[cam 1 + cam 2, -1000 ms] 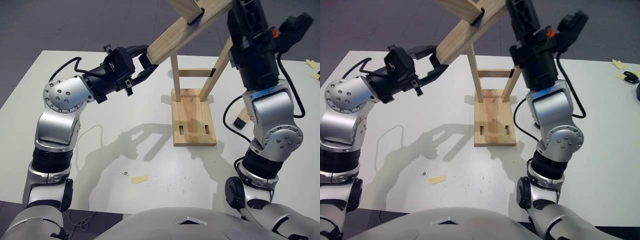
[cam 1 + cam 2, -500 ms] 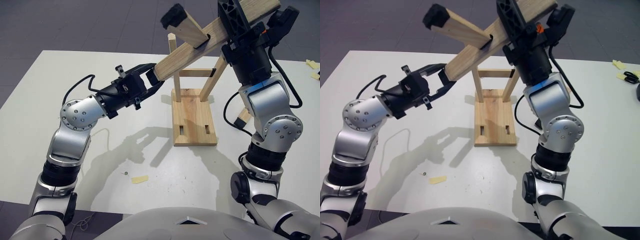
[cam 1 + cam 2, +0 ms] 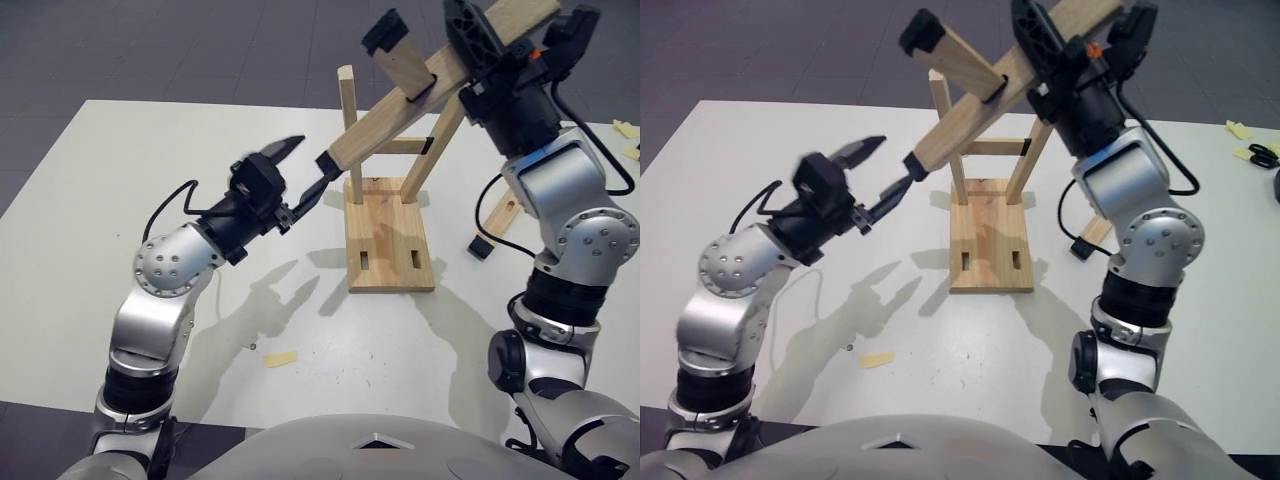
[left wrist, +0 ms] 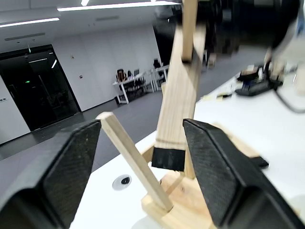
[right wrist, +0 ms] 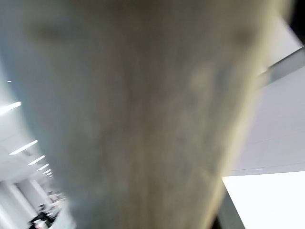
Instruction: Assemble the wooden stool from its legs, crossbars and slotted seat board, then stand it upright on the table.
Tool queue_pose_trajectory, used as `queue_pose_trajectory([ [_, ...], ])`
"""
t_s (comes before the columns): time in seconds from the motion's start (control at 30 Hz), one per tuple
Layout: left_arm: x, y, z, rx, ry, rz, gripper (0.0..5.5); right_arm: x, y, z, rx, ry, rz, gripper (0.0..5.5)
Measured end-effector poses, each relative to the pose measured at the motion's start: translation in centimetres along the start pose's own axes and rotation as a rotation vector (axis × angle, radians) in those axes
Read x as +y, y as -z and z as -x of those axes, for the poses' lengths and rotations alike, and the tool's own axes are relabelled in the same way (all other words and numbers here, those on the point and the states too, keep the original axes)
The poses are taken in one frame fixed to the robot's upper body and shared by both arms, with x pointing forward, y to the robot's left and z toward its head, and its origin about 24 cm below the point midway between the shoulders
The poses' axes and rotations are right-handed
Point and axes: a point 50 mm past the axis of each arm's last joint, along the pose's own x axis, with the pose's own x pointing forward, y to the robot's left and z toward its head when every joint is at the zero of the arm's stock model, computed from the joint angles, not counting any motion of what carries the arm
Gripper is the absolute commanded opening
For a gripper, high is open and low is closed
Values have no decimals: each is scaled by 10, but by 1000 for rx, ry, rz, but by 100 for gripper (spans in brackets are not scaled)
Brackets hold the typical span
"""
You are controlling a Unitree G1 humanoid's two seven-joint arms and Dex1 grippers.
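Right gripper clamped near upper end of thick pale wooden leg beam, held tilted above white table. Beam's black-capped lower end between widely spread fingers of left gripper; no contact visible. Slotted wooden seat board flat at table centre, thin wooden uprights standing on its far end.

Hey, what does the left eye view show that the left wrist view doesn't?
Only the left eye view: two empty slots in the seat board, and a tape scrap on the table. Only the left wrist view: a dark doorway behind. Both: the leg beam with its black-capped end between the fingers of the open left tool, and an upright leg in the board.
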Motion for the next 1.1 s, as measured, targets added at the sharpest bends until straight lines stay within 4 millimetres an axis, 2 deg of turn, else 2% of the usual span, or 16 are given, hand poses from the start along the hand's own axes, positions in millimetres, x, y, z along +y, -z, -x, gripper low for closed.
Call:
queue_pose_trajectory([
  [0.13,23,-25,12,-169,-104,190,436,-20,-4,21,31,98,24,102],
  [0.2,48,-42,27,-252,-291,236,468,-42,-5,46,90,224,48,102],
  [0.27,69,-39,44,-200,-517,220,504,-71,-3,77,148,441,84,102],
  [0.33,68,-20,45,-84,-581,233,537,-81,4,89,183,537,93,102],
  [0.57,60,4,47,51,-635,221,540,-82,5,92,186,560,148,102],
  [0.77,57,9,43,79,-608,213,540,-77,8,97,258,510,221,103],
  [1.03,50,22,34,136,-561,199,540,-73,13,83,294,434,340,105],
  [1.1,50,24,34,145,-556,199,540,-69,13,79,300,403,427,105],
])
